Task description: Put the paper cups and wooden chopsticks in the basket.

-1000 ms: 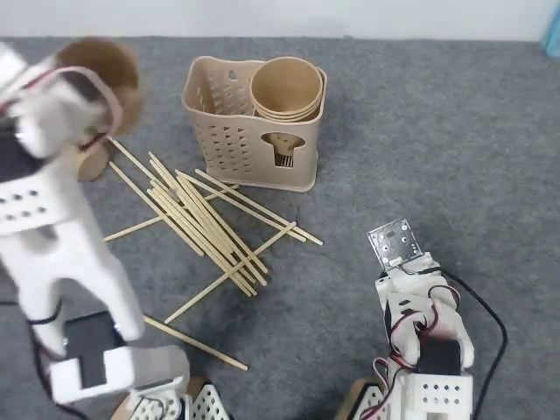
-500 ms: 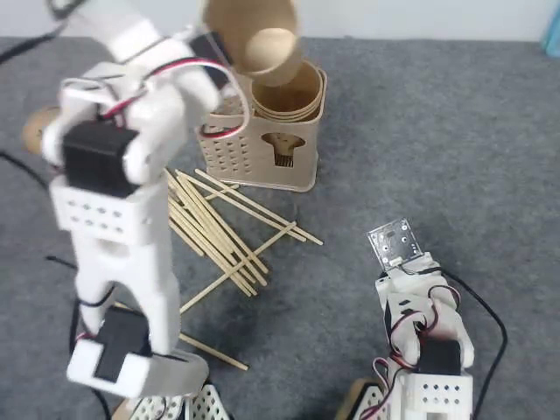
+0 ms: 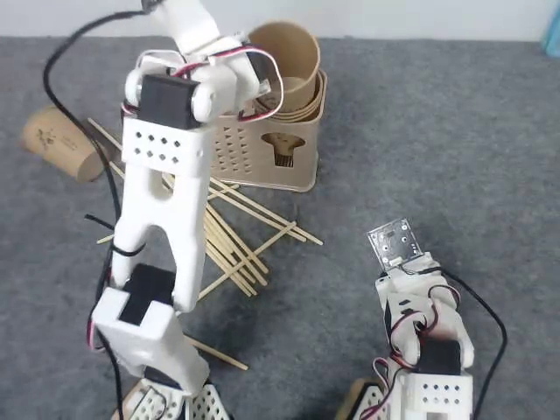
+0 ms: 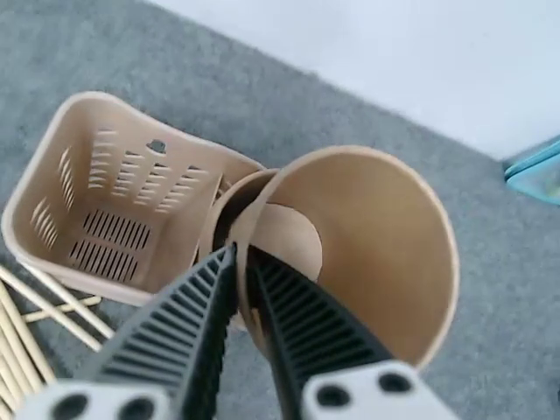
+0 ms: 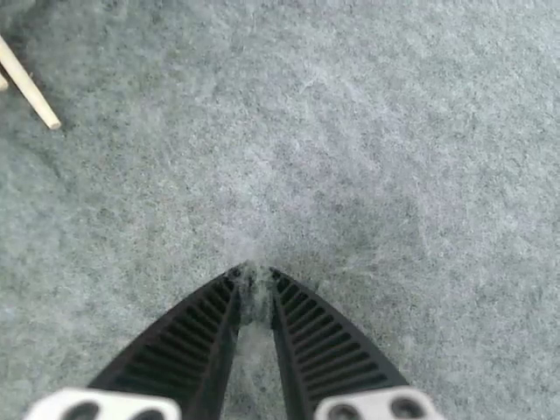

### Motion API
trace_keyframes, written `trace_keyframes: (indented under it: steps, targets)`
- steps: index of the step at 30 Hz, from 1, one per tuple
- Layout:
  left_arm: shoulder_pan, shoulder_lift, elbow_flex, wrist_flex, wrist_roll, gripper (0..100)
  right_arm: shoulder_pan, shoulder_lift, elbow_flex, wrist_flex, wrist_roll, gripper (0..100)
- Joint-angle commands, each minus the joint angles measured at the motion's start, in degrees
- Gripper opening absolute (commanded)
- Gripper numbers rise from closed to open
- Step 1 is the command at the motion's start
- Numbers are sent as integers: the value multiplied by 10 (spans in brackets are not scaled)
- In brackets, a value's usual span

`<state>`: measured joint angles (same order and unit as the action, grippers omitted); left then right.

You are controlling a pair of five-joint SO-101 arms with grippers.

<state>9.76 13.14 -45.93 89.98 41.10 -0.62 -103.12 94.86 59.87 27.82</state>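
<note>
My left gripper (image 3: 262, 80) is shut on the rim of a brown paper cup (image 3: 286, 54), tilted over the right half of the beige basket (image 3: 262, 162). The left wrist view shows the fingertips (image 4: 229, 262) pinching the cup's (image 4: 376, 236) wall, above a stack of cups (image 4: 229, 203) in the basket (image 4: 35, 197). Those nested cups (image 3: 308, 98) fill the basket's right side. Another paper cup (image 3: 58, 142) lies on its side at far left. Several wooden chopsticks (image 3: 234, 238) are scattered in front of the basket. My right gripper (image 5: 254, 276) is shut, empty, low over the carpet.
Grey carpet covers the table. The right arm (image 3: 422, 337) rests at the front right, away from the pile. One chopstick end (image 5: 28, 89) lies beyond the right gripper. A teal object (image 3: 553, 35) sits at the far right edge.
The left arm swung from the far left across to the basket, carrying the cup and lowering it toward the nested stack. The lying cup at the left became visible. The right arm stayed still.
</note>
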Motion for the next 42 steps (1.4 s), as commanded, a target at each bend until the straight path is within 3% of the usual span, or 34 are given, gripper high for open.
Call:
trace_keyframes:
  steps: [1, 7, 16, 20, 25, 36, 42]
  targets:
    - [10, 4, -7, 4, -2, 27, 4, -7, 4, -12, 7, 8]
    - [8, 12, -6, 4, -8, 246, 4, -7, 4, -12, 8, 8]
    - [2, -70, -27, 38, -1, 253, 4, -7, 4, -12, 8, 8]
    - [36, -84, -26, 65, -53, 204, 4, -7, 4, -12, 8, 8]
    - [68, -86, -26, 76, -158, 1, 4, -7, 4, -9, 8, 8]
    - [59, -110, -16, 105, -170, 10, 5, -7, 4, -10, 8, 8]
    - [59, -245, 130, 52, -200, 11, 5, -7, 4, -11, 9, 8]
